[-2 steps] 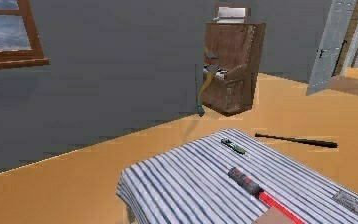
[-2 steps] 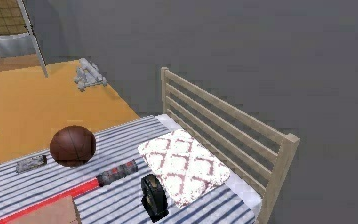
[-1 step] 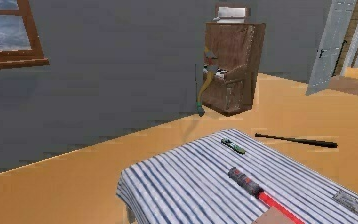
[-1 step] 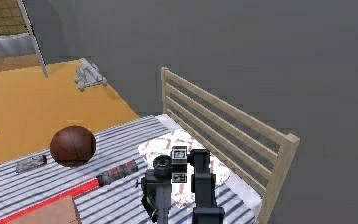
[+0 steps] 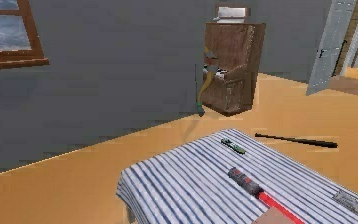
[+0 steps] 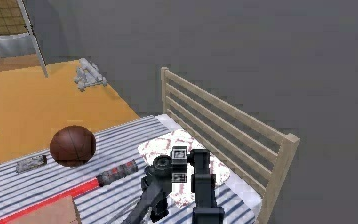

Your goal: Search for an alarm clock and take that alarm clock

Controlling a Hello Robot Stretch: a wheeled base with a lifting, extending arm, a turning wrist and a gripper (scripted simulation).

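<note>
The hand [image 6: 155, 192] shows against the striped bed [image 6: 127, 133], beside a patterned pillow [image 6: 177, 150]; whether it holds anything I cannot tell. To its left lie a red-and-black rod [image 6: 87, 183] and a basketball [image 6: 73, 145]. Left again is a small grey object [image 6: 30, 163]; whether it is the alarm clock I cannot tell. The slatted headboard [image 6: 166, 95] stands at the bed's right end.

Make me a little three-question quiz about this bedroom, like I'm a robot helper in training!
1. True or false: the round ball is green.
2. The bed's headboard looks made of: A wood, B glass, C stone.
3. Fill in: the long dark stick lies on the orange ____.
Key: 1 false, it is reddish brown; 2 A; 3 floor.
</note>
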